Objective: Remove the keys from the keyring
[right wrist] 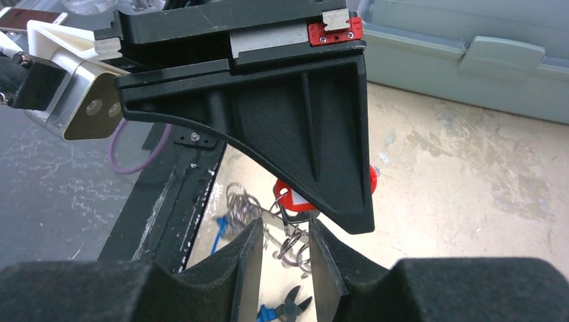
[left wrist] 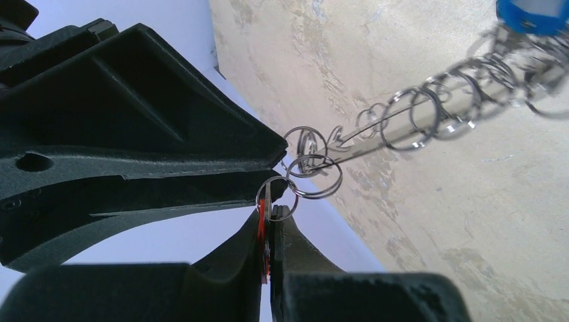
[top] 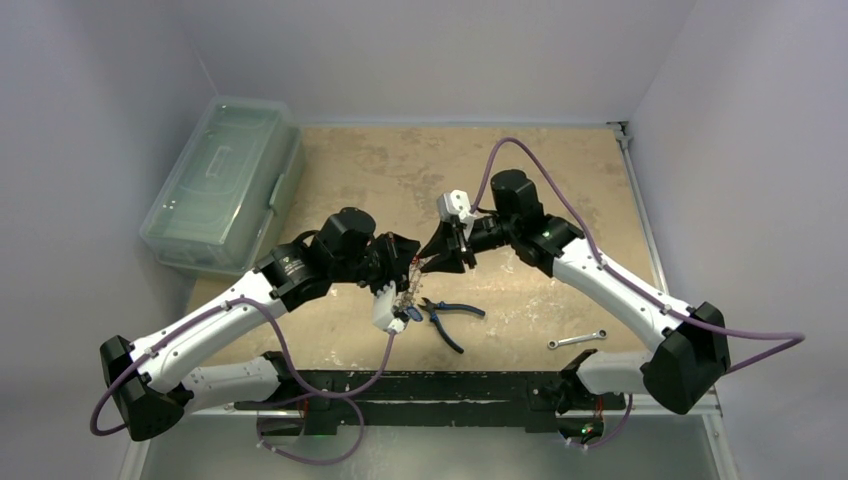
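So both arms meet over the middle of the table (top: 380,170), tips almost nose to nose. The left gripper (top: 403,265) reaches in from 9 o'clock and the right gripper (top: 434,257) from 3 o'clock. The keys (top: 405,298) dangle in a little bunch right under them, toward 6 o'clock, and look to be hanging above the table, not lying on it. In the left wrist view the left gripper's jaws are pressed together on a red-tagged key (left wrist: 263,235), with the red plastic squeezed edge-on between the two black fingers. A small split ring on that key links to a couple more small rings. From there the keyring (left wrist: 368,127), a flat metal strip, runs off toward 2 o'clock, threaded through a row of small rings. The far end is a blur with a blue tag (left wrist: 530,13) at the top edge. As for the right gripper, its own wrist view shows a narrow gap between the pads (right wrist: 249,268) with a few small rings sitting in it. Honestly I can't tell if it's pinching any of them or just sitting around them. Blue-handled pliers (top: 450,315) lie on the table just at 4 o'clock of the hanging bunch. A silver wrench (top: 577,340) is well apart, further out toward 4 o'clock, and a clear plastic box (top: 225,185) sits at the table's 10 o'clock edge.
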`<state>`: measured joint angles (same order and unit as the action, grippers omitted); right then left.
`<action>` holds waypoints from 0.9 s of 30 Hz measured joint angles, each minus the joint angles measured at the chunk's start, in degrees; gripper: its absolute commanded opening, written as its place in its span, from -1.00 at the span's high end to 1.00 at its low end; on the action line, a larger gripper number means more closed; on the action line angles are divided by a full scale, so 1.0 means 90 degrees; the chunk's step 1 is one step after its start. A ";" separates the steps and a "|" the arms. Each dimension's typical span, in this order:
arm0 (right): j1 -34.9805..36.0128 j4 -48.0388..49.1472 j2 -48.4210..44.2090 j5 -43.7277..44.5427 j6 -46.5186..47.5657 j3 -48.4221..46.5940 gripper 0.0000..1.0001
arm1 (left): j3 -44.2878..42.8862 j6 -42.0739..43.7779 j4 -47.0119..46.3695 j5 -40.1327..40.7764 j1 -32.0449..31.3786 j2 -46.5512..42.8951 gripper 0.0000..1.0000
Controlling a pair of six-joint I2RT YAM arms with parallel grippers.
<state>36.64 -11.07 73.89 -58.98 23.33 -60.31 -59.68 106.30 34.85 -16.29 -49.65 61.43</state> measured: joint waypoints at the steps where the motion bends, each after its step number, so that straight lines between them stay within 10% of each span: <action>1: 0.0015 0.0010 0.0000 0.0019 -0.0015 0.0000 0.32 | -0.0002 0.0000 0.0000 0.0000 0.0000 0.0000 1.00; 27: 0.0165 -0.0010 0.0131 0.0138 0.0204 0.0002 0.58 | -0.0134 -0.0080 0.0000 -0.0119 0.0000 0.0051 1.00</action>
<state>38.13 -11.16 75.07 -57.74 25.17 -60.29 -60.88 105.58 34.85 -17.37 -49.65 61.89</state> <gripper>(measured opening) 0.274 0.029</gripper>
